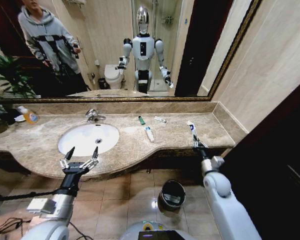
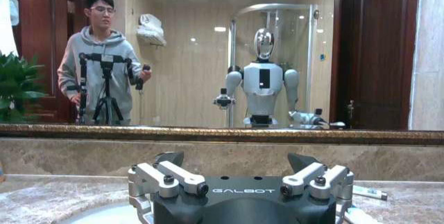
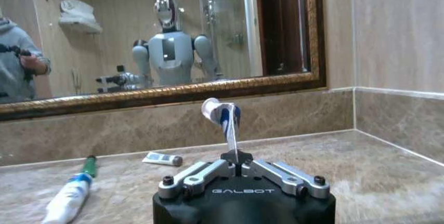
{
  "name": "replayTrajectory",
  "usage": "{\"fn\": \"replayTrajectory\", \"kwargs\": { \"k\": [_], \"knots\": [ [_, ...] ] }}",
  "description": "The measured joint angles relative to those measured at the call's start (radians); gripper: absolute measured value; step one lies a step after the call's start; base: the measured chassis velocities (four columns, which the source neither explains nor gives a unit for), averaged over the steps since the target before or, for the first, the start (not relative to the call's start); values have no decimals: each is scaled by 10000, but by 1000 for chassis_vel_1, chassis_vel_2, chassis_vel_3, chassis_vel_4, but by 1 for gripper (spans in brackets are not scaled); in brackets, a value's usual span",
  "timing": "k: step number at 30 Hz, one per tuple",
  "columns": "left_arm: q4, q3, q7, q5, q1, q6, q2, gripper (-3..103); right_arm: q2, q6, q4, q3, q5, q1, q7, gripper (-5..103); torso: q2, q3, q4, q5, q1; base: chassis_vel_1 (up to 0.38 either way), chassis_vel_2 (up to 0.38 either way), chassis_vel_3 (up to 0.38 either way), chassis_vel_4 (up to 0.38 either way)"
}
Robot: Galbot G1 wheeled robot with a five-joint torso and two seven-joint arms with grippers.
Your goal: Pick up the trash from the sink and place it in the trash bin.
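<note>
Three tubes (image 1: 149, 133) on counter (image 1: 210, 135)

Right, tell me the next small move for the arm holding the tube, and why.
Probably swing the right gripper back off the counter and down toward the trash bin. Its fingers are shut on a white tube, held upright above the counter edge, and the bin stands on the floor below, to its left. The left gripper hangs open by the sink.
</note>
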Motion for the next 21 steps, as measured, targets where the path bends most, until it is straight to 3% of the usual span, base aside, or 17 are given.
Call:
{"fn": "replayTrajectory", "kwargs": {
  "k": [2,4,8,11,21],
  "knots": [
    [0,1,1,0,1,0,0,100,120,76,104,14,-58,-184,-31,0,0,0,-1,-1,0,0,0,0,0],
    [0,0,1,0,0,0,0,100,749,610,358,35,-488,-998,-139,0,0,0,0,2,0,0,0,0,0],
    [0,0,1,0,0,0,0,100,1109,1062,381,-30,-896,-1560,-215,0,0,0,-1,2,0,0,0,0,0],
    [0,0,0,0,0,0,0,100,1679,1800,353,-181,-1626,-2593,-440,0,0,1,-1,-1,0,0,0,0,0],
    [0,0,1,0,0,0,0,100,2079,3770,-777,-222,-3401,-3764,-647,0,-1,1,-1,0,1,0,0,0,0]
  ]
}}
